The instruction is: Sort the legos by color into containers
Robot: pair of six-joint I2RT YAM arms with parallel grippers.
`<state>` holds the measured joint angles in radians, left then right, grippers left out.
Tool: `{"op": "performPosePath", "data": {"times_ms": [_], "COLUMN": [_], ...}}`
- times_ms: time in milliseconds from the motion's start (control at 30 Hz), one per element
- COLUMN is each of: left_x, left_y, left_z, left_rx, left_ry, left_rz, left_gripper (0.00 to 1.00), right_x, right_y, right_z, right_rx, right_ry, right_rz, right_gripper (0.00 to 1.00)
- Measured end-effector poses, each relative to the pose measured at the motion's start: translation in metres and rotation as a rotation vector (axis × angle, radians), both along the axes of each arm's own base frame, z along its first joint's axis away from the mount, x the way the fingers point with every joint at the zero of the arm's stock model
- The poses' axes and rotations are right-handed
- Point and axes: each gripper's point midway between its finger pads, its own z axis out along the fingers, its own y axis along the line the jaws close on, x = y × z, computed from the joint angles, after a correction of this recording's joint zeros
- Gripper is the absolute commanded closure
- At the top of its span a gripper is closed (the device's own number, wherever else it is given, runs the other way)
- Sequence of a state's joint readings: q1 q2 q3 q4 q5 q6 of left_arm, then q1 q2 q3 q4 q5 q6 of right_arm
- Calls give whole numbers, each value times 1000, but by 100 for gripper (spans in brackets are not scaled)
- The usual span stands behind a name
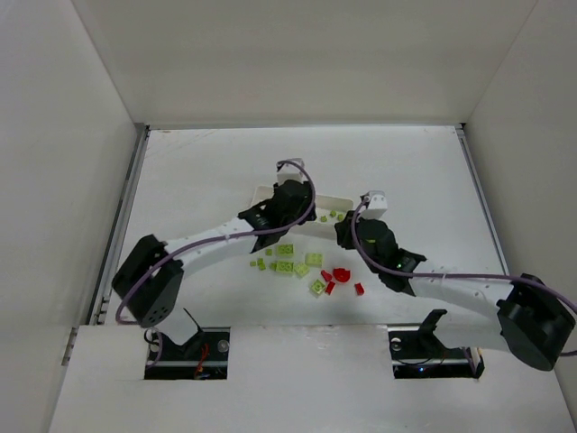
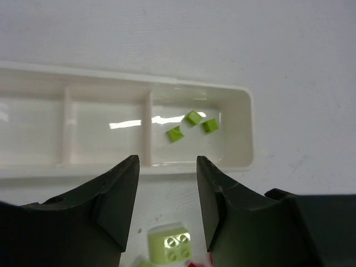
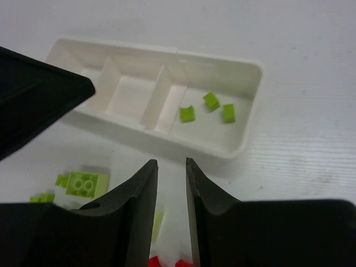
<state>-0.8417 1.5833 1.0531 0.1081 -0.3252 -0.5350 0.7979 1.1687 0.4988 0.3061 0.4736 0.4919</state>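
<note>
Top external view: both arms reaching over the sorting area

I am reaching both arms toward the centre of the worktop [image 1: 433,180]. The white tray [image 2: 247,128] is lying there, its long side running parallel to the far edge. Three green legos [image 2: 193,117] are sitting in its end compartment [image 3: 208,130], the one nearest the right edge. I am keeping my left gripper [image 2: 167,164] released, fingers wide apart and gripping nothing, with a pale green brick [image 2: 169,245] lying on the worktop beneath them. My right gripper [image 3: 171,164] is likewise gripping nothing, its fingers standing parted by a narrow gap. Loose green bricks [image 1: 285,250] and red legos [image 1: 340,273] are lying scattered between the tray and the near edge.
</note>
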Motion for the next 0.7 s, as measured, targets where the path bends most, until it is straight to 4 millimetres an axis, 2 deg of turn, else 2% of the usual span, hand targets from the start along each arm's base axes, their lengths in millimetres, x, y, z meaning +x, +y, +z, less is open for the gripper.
{"op": "performPosePath", "data": {"times_ms": [133, 233, 333, 433, 533, 700], "left_x": [-26, -50, -73, -89, -100, -107], "left_y": [53, 88, 118, 139, 155, 165], "left_z": [4, -10, -31, -48, -63, -77], "left_rx": [10, 36, 76, 107, 126, 143], "left_ry": [-27, -12, 28, 59, 86, 120], "left_rz": [68, 108, 139, 167, 197, 224], "left_gripper": [58, 58, 58, 59, 60, 60], "right_x": [-11, -16, -15, -18, -32, -64], "right_y": [32, 46, 52, 58, 74, 122], "right_z": [0, -2, -8, -16, -22, -21], "right_rx": [-29, -54, -73, -84, -93, -87], "right_ry": [2, 4, 19, 40, 64, 79], "right_rz": [103, 151, 167, 183, 235, 361], "right_gripper": [60, 55, 53, 53, 58, 59]}}
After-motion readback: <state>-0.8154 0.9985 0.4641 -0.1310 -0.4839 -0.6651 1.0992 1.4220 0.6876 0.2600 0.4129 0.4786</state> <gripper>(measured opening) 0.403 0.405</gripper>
